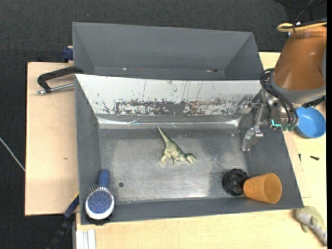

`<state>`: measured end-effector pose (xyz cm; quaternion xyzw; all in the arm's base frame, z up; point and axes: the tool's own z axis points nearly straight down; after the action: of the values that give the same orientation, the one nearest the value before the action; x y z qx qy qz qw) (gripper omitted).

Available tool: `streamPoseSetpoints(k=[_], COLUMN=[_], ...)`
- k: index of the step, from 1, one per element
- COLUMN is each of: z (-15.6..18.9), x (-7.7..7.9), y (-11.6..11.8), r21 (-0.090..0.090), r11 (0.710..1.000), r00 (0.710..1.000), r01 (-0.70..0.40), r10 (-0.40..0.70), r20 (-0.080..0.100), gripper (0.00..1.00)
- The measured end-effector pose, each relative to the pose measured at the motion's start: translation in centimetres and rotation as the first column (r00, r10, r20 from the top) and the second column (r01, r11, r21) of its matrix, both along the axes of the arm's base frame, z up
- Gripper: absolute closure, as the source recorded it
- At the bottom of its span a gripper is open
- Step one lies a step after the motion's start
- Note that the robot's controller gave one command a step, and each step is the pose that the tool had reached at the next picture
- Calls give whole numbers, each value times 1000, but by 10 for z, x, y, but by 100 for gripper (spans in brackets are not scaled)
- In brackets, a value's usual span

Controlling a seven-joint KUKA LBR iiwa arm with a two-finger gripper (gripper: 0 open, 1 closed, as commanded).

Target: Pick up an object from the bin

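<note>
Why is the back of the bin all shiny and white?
In the camera view, light glares off the bin along its back wall in a bright white band; the floor gleams faintly round the dinosaur; the brush and cup sit in duller corners.

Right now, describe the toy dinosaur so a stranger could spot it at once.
Look in the grey metal bin, at the middle of its floor. The toy dinosaur lies there alone: pale, with a long thin tail, unlike the blue brush and orange cup in the front corners.
</note>
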<state>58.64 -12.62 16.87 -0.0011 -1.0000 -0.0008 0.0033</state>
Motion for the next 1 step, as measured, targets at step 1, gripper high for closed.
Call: streamPoseSetpoints(k=[1], z=[44], x=[-1], y=[-11], r21=[-5], r11=[996], r00=[995], r01=[-94], r10=[94], r20=[17], gripper=[0])
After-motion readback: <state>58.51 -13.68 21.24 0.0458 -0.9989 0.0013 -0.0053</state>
